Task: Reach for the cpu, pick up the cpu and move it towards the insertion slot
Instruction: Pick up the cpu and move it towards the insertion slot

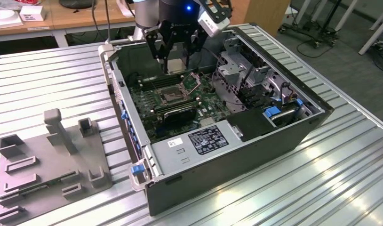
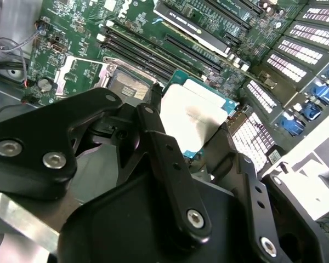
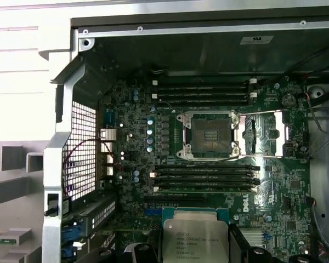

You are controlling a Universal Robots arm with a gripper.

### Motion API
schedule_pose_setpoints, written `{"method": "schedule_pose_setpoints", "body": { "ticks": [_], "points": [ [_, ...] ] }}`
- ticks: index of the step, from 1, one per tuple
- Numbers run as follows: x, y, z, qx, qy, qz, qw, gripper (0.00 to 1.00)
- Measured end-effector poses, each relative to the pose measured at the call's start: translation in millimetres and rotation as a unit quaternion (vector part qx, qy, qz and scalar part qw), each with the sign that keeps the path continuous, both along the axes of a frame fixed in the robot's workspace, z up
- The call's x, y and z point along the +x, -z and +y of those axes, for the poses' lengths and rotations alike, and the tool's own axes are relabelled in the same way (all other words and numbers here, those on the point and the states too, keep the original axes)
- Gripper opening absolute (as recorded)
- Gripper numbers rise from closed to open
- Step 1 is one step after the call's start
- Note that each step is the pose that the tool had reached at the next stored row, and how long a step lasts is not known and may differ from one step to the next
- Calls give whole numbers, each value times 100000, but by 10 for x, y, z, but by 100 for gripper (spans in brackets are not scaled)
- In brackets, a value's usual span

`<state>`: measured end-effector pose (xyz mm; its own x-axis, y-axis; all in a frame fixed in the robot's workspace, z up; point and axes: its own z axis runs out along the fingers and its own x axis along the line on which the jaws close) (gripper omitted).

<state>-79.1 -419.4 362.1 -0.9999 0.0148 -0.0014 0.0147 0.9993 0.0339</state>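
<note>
Light: bright, overhead, even.
Glare: ribbed metal table [image 1: 342,179] near the exterior view's right edge; cpu [image 2: 189,112] face washed white.
Shadow: case [image 1: 242,146] interior dim.
Blur: gripper [image 2: 200,145] links soft.

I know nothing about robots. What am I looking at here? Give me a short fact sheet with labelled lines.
setting: open computer case lying on a slatted metal table
arm: black pincer hanging above the green circuit board inside the case
held item: the cpu, a flat silvery square chip, gripped in the pincer and off the board
target: the insertion slot, a metal-framed square socket with a dark centre, open and unfilled
gap: cpu is apart from the slot, with long black memory slots between them
nearby: grey fixture block on the table at the exterior view's left
</note>
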Motion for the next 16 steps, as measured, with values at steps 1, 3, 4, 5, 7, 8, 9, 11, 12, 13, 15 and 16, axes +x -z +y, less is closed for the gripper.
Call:
{"method": "schedule_pose_setpoints", "body": {
  "ticks": [1,3,4,5,7,8,9,11,12,13,15,16],
  "points": [
    [7,0,2,2,-1,0,100000,55],
    [19,1,5,0,-1,0,100000,55],
    [26,1,6,-1,0,-1,100000,55],
    [32,1,7,0,-1,-2,100000,55],
    [46,2,11,2,-2,-2,100000,55],
    [54,2,13,-2,-2,2,100000,55],
    [61,3,15,1,0,0,100000,55],
    [80,5,19,2,0,-1,100000,55],
    [88,5,21,3,-2,-1,100000,55],
    [96,5,23,0,-1,0,100000,55],
    [114,7,29,0,1,-1,100000,55],
    [124,8,35,3,0,-3,100000,55]
  ]
}}
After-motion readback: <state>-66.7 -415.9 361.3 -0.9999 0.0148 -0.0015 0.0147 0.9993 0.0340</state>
